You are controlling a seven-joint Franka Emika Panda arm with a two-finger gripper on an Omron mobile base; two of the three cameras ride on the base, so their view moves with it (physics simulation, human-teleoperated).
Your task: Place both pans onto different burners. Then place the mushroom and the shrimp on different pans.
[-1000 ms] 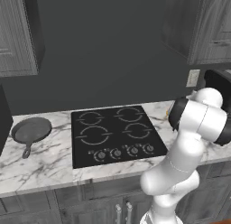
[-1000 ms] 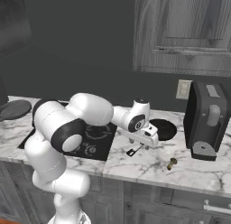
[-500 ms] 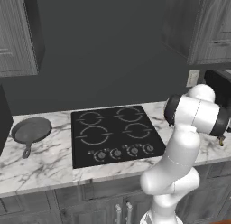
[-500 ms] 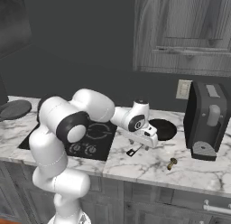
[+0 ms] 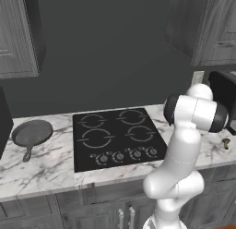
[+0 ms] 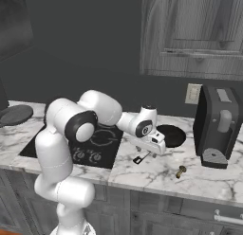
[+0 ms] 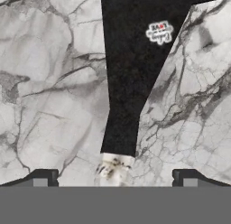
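Gripper [image 7: 113,180] spread wide, empty, straddling thin handle of small black round pan [image 6: 172,135] on marble counter at 3 o'clock of black glass cooktop [image 5: 117,139]. Step in hand: grasp. Next: descend, clamp handle, carry to burner.

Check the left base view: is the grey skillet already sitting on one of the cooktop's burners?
No. The grey skillet rests on the marble counter left of the black cooktop, clear of all four burner rings.
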